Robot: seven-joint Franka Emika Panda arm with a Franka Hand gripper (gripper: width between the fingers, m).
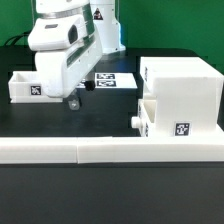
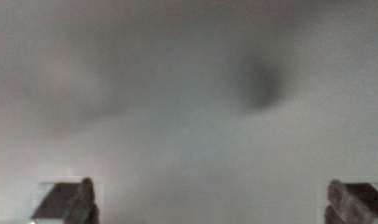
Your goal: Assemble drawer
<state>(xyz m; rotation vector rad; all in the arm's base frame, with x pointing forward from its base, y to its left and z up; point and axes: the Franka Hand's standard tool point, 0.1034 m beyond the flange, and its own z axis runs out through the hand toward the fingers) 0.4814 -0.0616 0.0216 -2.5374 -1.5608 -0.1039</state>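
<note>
In the exterior view a big white drawer case (image 1: pixel 182 82) stands at the right. A smaller white drawer box (image 1: pixel 170 120) with a round knob (image 1: pixel 136 122) sits at its front. Another small white box part (image 1: pixel 22 87) with a tag lies at the left. My gripper (image 1: pixel 73 100) hangs low just beside that left part, on its right. In the wrist view my gripper (image 2: pixel 212 200) has its two fingertips (image 2: pixel 67 200) far apart, with only blurred grey surface between them. It is open and holds nothing.
The marker board (image 1: pixel 113 79) lies flat at the back middle, behind the arm. A long white wall (image 1: pixel 100 152) runs across the black table.
</note>
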